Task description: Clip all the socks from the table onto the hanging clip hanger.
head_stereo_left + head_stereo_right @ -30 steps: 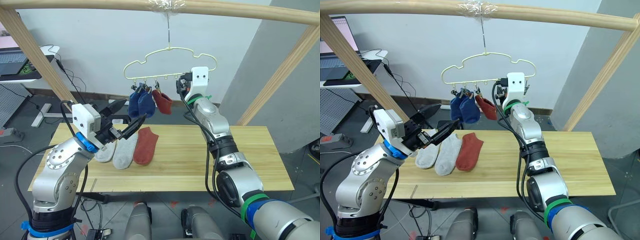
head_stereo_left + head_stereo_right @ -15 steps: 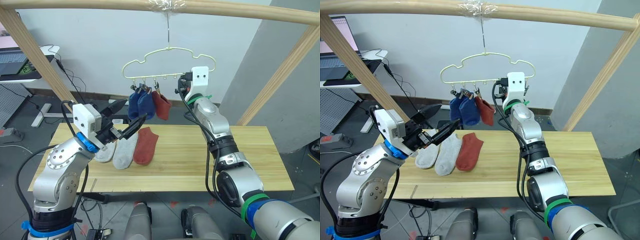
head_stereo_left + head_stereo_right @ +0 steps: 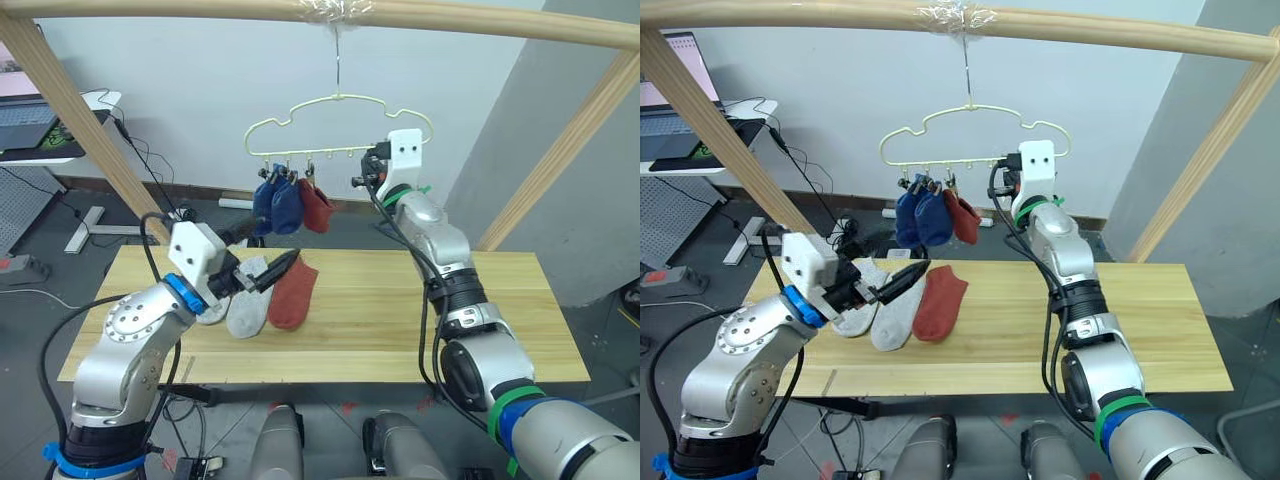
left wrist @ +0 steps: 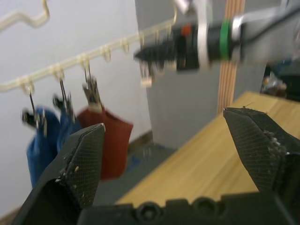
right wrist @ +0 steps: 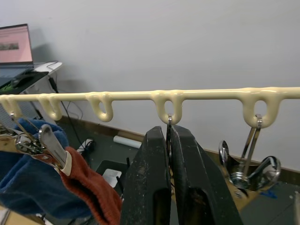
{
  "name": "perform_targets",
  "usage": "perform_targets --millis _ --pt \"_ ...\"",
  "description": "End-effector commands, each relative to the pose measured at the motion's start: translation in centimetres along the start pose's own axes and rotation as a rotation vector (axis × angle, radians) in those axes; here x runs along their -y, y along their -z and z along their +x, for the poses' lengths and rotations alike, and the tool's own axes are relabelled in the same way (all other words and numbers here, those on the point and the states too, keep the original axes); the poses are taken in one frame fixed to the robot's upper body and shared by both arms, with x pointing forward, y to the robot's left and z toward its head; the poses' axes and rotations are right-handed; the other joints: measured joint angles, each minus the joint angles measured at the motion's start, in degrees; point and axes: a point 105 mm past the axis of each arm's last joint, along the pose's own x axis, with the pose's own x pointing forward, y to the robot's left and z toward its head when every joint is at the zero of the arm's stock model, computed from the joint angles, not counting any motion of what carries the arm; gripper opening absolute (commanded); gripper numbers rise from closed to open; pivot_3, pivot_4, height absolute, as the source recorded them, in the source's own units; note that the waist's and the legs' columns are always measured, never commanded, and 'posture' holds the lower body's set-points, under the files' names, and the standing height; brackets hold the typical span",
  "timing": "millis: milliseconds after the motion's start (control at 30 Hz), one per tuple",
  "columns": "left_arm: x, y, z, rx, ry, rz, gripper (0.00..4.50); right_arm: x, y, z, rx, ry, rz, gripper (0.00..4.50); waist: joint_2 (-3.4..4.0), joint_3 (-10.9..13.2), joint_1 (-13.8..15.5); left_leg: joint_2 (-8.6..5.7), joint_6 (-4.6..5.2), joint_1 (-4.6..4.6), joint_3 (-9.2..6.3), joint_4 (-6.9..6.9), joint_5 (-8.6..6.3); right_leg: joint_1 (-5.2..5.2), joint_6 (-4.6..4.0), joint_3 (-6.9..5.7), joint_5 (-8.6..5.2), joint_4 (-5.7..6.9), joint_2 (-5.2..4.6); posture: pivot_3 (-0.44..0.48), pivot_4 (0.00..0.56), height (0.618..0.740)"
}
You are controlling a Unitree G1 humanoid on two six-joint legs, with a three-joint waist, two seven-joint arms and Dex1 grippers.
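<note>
Socks of soft knit fabric are split between two places: two blue socks (image 3: 276,208) and one rust red sock (image 3: 317,210) hang bunched from the leftmost clips of the clip hanger (image 3: 340,125), while two light grey socks (image 3: 244,301) and a second rust red sock (image 3: 293,293) lie flat, side by side and touching, on the table (image 3: 400,320). The clip hanger is thin pale-yellow wire bent into a cloud outline, its hook hanging from a thick round wooden pole (image 3: 500,22) overhead. Its bottom bar carries small loops with shiny metal clips (image 5: 248,164).

The right gripper (image 5: 169,140) has its two black fingers pressed together around the thin wire stem of the fourth clip (image 5: 168,125), directly under its loop. The left gripper (image 3: 262,268) hovers well above the grey socks with its textured black fingers (image 4: 77,159) spread wide and nothing between them.

The table is made of light wooden planks with straight edges; its right half is bare. Slanted wooden frame legs (image 3: 75,110) rise at both sides. Behind stand a white wall, a grey partition (image 3: 540,120), and a side desk with a laptop (image 3: 25,120).
</note>
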Motion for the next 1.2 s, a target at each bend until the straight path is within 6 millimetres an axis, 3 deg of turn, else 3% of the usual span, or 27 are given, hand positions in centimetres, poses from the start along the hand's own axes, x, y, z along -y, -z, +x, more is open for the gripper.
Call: perform_targets --millis 33,100,467,633,800,900,1200 --pt "-0.6 2.4 0.7 -0.097 -0.05 0.024 4.5 -0.6 -1.6 -0.7 0.034 -0.071 -0.012 0.01 0.06 0.0 0.0 0.0 0.0 0.0 0.0 0.0 0.0 0.0 0.0 0.0 0.0 0.0 0.0 0.075 0.2 0.74" --pt "-1.0 4.5 1.7 -0.173 -0.064 0.018 4.5 -0.5 -1.7 -1.2 0.027 -0.084 -0.014 0.01 0.14 0.1 0.0 0.0 0.0 0.0 0.0 0.0 0.0 -0.01 0.01 0.0 0.0 0.0 0.0 0.063 0.202 0.74" --pt "-2.2 11.2 8.6 -0.349 -0.076 0.003 4.5 -0.3 -1.5 -2.8 -0.002 -0.069 -0.023 0.01 0.2 0.1 -0.2 -0.05 0.01 -0.03 0.04 0.01 0.0 -0.01 0.11 0.0 0.05 -0.01 0.04 -0.009 0.193 0.74" --pt "-2.6 14.2 8.9 -0.459 -0.09 0.013 4.5 0.0 -1.7 -3.2 0.0 -0.047 -0.029 0.01 0.19 0.1 -0.8 -0.05 0.06 -0.06 0.04 0.01 -0.04 -0.02 0.16 -0.01 0.1 -0.02 0.05 -0.058 0.18 0.74" --pt "-1.5 16.6 8.4 -0.552 -0.021 0.007 4.5 0.1 -1.8 -3.5 -0.001 -0.035 -0.032 0.01 0.16 0.1 -1.5 -0.08 0.08 -0.08 0.01 0.01 -0.05 -0.01 0.17 -0.04 0.13 0.0 0.04 -0.079 0.171 0.74" --pt "-1.1 17.0 8.3 -0.562 0.008 -0.01 3.88 0.1 -1.7 -3.6 -0.001 -0.031 -0.032 0.0 0.16 0.1 -1.7 -0.11 0.07 -0.08 0.01 0.05 -0.05 0.02 0.26 -0.03 0.18 0.0 0.02 -0.088 0.161 0.74" --pt "-0.3 17.3 7.8 -0.548 0.047 -0.011 1.21 0.3 -1.7 -3.5 0.005 -0.019 -0.029 0.0 0.15 0.0 -1.9 -0.1 0.07 -0.07 0.04 0.11 -0.04 0.04 0.28 0.01 0.22 0.03 0.01 -0.088 0.154 0.74"
